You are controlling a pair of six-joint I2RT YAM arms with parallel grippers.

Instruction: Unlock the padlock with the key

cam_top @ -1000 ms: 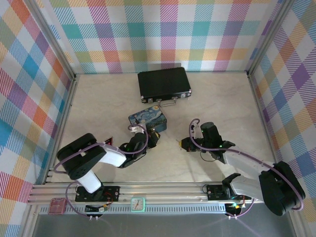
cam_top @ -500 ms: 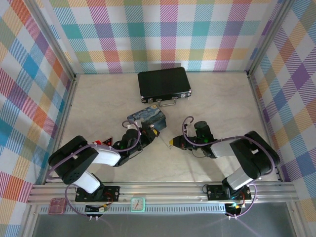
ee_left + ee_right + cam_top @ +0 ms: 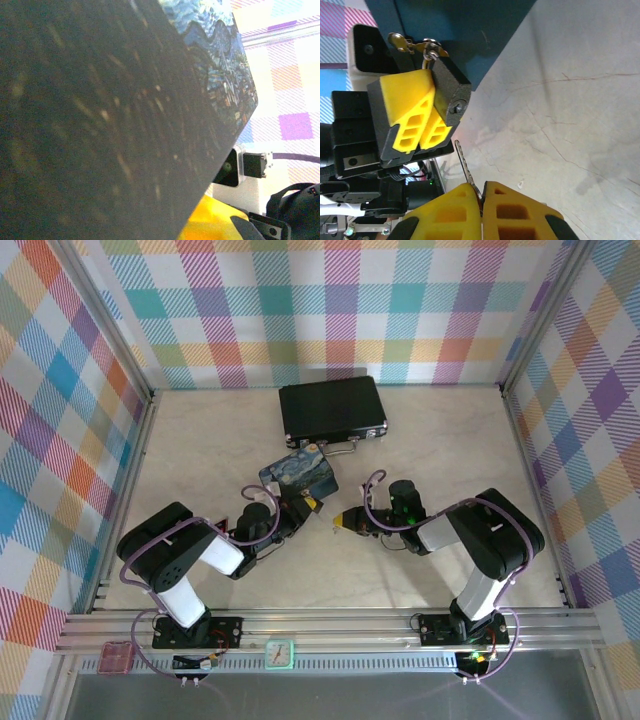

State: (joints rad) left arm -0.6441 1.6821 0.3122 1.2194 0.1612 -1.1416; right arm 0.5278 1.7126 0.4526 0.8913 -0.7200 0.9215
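**Key lined up, not yet in the lock**

Nearest to me, my right jaws are clenched on the head of the key (image 3: 463, 162). Its thin blade sticks out beyond the yellow pads (image 3: 455, 205) and points up toward the padlock (image 3: 449, 90). I judge the step to be insertion: the key is held and aimed, but there is a clear gap between its tip and the keyhole (image 3: 456, 106).

Beyond that gap, my left jaws look clenched on the padlock's side. They tip its body so the keyhole end faces my right wrist. The padlock hangs from a brassy latch (image 3: 402, 42) at the edge of the blue box (image 3: 470, 25), which rests on the pale surface (image 3: 580, 100).

The next move calls for a short, straight push along the blade's own line. The tip sits a little off the keyhole, so I must first shift it sideways. I should turn the key only once it is seated, with the left side holding the body firm.

I see the blade nearly edge-on, so I cannot tell whether its cut matches the slot. The shackle is partly hidden by the latch. My left wrist camera is pressed up to the box's dark, blurred side. From above, key and padlock are too small to make out. The black briefcase (image 3: 332, 412) lies farthest back.
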